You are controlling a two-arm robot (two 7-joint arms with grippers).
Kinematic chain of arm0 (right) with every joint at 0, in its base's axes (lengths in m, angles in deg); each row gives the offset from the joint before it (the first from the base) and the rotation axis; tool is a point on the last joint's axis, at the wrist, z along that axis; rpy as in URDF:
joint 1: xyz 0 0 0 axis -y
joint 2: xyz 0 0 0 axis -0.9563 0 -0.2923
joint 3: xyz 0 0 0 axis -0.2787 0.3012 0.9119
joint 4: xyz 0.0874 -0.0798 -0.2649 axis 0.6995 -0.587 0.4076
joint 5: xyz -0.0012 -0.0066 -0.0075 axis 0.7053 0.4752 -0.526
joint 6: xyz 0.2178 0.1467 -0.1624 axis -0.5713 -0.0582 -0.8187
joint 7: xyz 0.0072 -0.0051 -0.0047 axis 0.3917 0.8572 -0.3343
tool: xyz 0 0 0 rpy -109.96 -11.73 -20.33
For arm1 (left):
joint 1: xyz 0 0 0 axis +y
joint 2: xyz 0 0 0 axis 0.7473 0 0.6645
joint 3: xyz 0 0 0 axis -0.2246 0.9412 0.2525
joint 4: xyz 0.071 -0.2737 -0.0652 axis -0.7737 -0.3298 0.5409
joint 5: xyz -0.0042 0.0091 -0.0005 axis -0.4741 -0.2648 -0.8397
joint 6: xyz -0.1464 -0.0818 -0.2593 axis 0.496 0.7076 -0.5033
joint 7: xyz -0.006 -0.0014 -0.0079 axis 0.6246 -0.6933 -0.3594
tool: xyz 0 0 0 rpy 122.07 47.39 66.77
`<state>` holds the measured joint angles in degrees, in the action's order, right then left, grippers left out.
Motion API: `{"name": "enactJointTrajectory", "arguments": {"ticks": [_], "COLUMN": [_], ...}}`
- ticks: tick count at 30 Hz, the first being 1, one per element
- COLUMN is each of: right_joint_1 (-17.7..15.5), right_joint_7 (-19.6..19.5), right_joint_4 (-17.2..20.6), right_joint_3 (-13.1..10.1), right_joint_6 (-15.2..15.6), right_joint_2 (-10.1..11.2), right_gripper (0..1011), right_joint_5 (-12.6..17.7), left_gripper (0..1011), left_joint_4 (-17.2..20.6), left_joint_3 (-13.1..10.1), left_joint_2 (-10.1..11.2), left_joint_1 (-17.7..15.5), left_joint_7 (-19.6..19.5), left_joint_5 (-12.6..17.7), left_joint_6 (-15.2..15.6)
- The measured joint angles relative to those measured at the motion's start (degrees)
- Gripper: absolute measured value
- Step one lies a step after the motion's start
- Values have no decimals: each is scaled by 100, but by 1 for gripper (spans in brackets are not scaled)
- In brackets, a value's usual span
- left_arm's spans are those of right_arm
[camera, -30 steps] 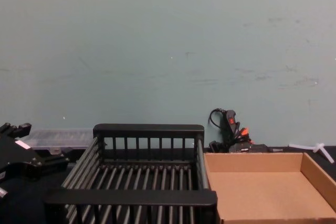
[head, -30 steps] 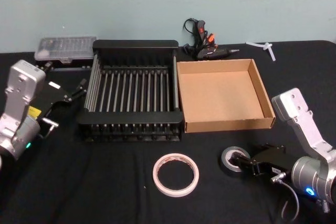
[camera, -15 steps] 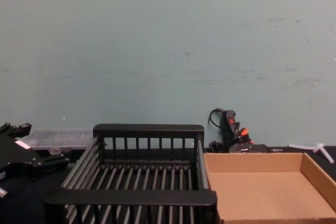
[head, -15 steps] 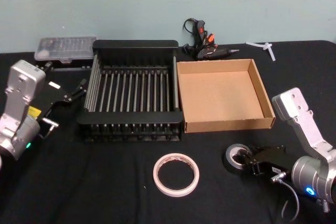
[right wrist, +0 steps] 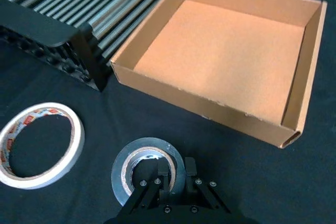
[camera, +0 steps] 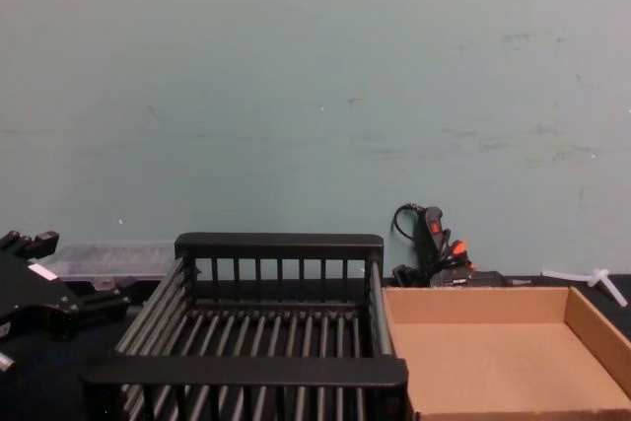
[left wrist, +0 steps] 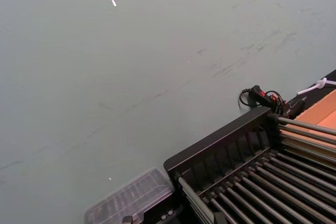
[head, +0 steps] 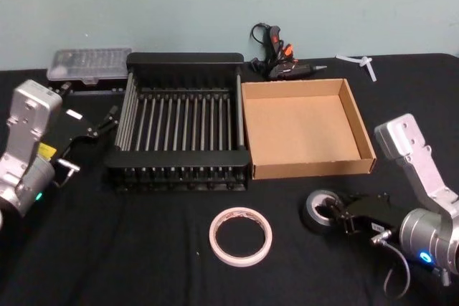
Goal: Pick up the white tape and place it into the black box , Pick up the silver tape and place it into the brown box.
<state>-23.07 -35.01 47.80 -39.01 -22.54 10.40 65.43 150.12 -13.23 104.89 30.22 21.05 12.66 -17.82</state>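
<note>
The silver tape [head: 315, 208] is at the front right of the black table, just before the brown box [head: 312, 168]. My right gripper [head: 336, 214] is shut on its near wall. In the right wrist view one of the fingers [right wrist: 161, 170] reaches into the pale core of the silver tape [right wrist: 137, 153], the other stands outside. The white tape [head: 241, 237] lies flat at the front centre, also the white tape [right wrist: 39, 145] left of the grey roll. The black box [head: 179, 157] stands beside the brown box [right wrist: 199, 103]; both are empty. My left gripper [head: 100, 125] is parked open at the far left.
A clear plastic case [head: 90, 64] sits left of the black box [camera: 246, 372] at the back left. A glue gun with its cord [head: 280, 59] lies behind the brown box [camera: 493, 303]. A white plastic piece [head: 362, 64] rests at the back right.
My right gripper and the silver tape have shifted slightly toward the brown box, and the roll looks a little raised. The left arm and the white tape have not moved.
</note>
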Motion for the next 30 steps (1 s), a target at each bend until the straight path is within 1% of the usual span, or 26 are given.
{"name": "enactJointTrajectory", "arguments": {"ticks": [11,17,23,30], "right_joint_1": [-28,92,258,554], "right_joint_7": [113,117,98,72], "right_joint_4": [337,448,396,143], "right_joint_3": [-185,-266,-289,-268], "right_joint_6": [-84,-199,-312,-512], "right_joint_2": [32,46,14,-95], "right_gripper": [187,187,187,187], "right_joint_5": [-50,-155,-301,-530], "left_gripper": [1001,1001,1001,1001], "left_joint_4": [0,0,0,0], "left_joint_3": [0,0,0,0], "left_joint_2": [0,0,0,0], "left_joint_1": [0,0,0,0], "left_joint_7": [0,0,0,0], "left_joint_5": [0,0,0,0], "left_joint_6": [0,0,0,0]}}
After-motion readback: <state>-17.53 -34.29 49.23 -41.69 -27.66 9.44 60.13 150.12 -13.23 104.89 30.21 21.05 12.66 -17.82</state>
